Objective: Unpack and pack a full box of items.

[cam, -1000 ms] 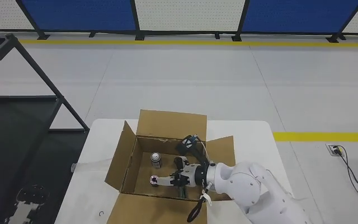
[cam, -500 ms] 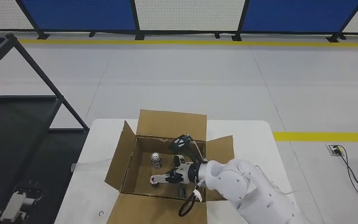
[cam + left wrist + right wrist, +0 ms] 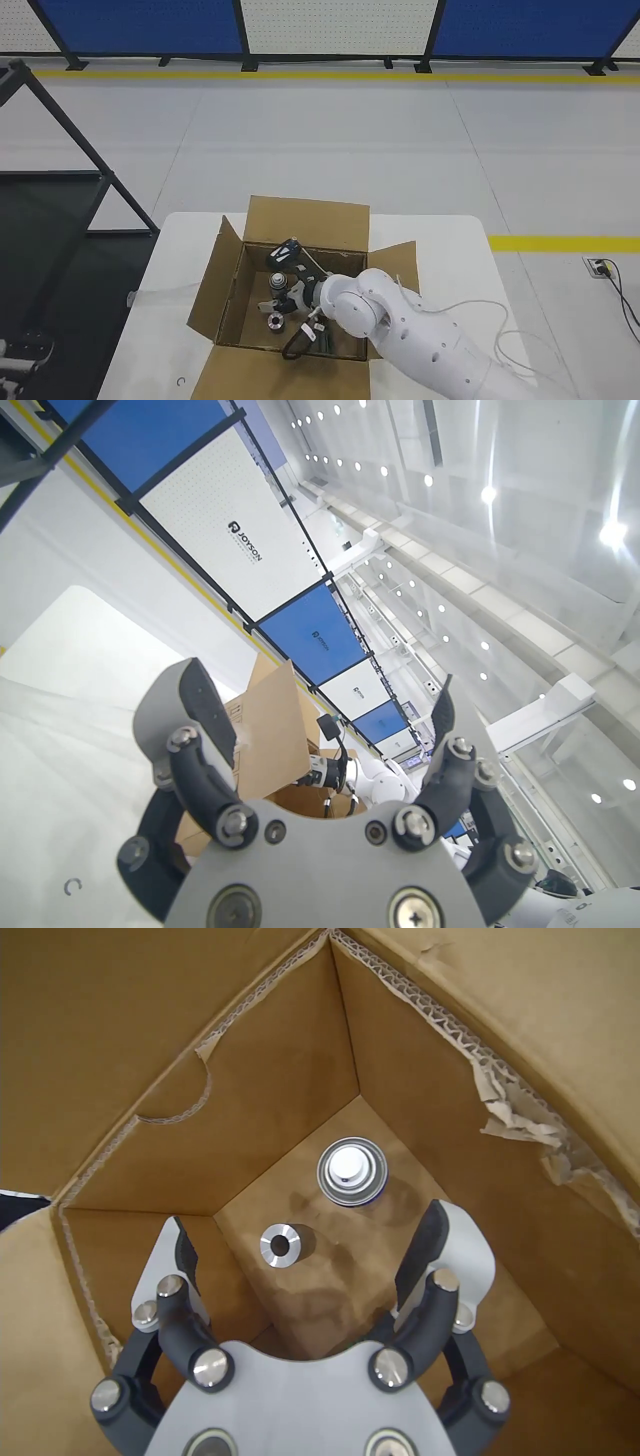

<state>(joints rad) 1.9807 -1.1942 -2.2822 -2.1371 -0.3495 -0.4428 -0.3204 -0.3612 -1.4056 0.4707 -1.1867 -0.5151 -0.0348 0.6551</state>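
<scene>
Where white table holds cardboard box, blue partitions behind

Right tool and left tool gape empty.

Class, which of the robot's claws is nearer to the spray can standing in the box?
Right. The right claw is open inside the box, just above the spray can. The left claw is outside the box, far off to its side.
</scene>
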